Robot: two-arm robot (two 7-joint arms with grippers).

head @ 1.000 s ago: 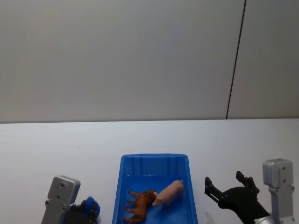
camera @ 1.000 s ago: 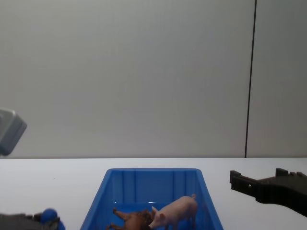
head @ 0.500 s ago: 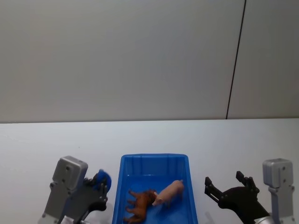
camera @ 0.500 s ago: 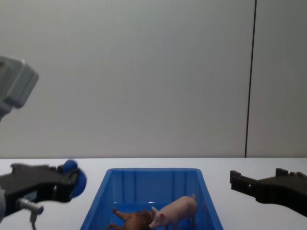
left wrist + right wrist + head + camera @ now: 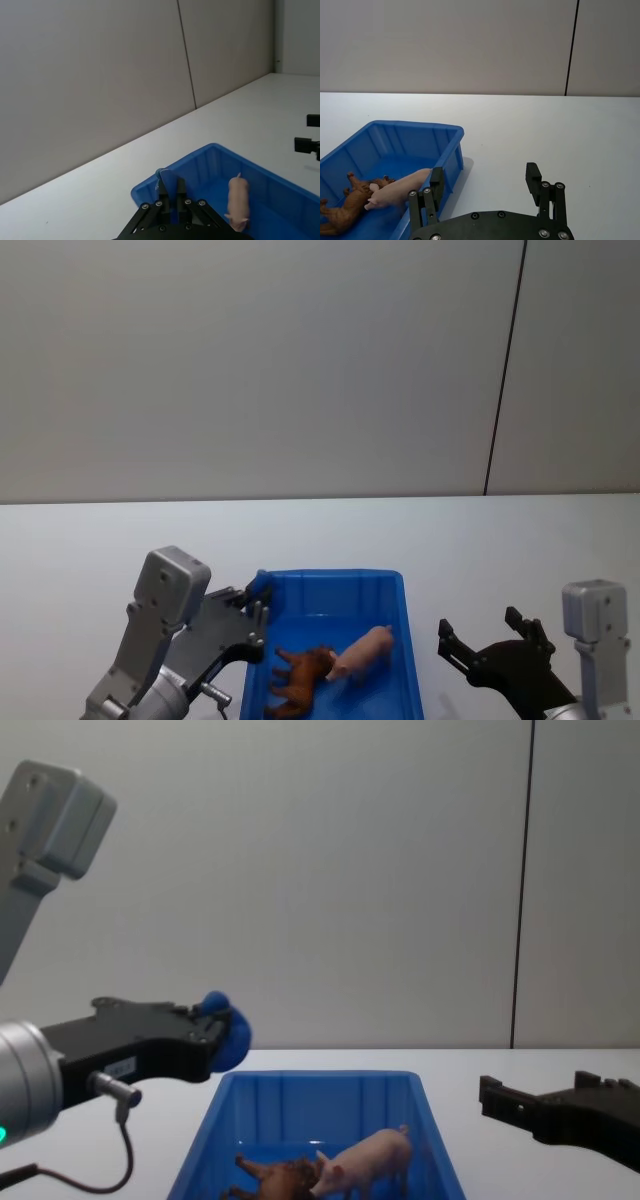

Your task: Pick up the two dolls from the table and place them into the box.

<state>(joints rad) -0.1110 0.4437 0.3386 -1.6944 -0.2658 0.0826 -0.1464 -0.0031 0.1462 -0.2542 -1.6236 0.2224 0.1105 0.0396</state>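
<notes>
Dolls lie in box; left gripper grips blue object.

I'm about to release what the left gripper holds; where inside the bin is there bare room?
The far half of the rectangular bright blue plastic bin is bare. The near half is crowded: the brown lion figurine touches the pale pink pig figurine. The left gripper holds a small blue object above the far-left corner.

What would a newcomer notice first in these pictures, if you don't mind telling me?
The bright blue box on the white table, with the pink pig and brown lion lying inside. The left gripper holds a small blue object above the box's left rim; the right gripper hovers open to its right.
</notes>
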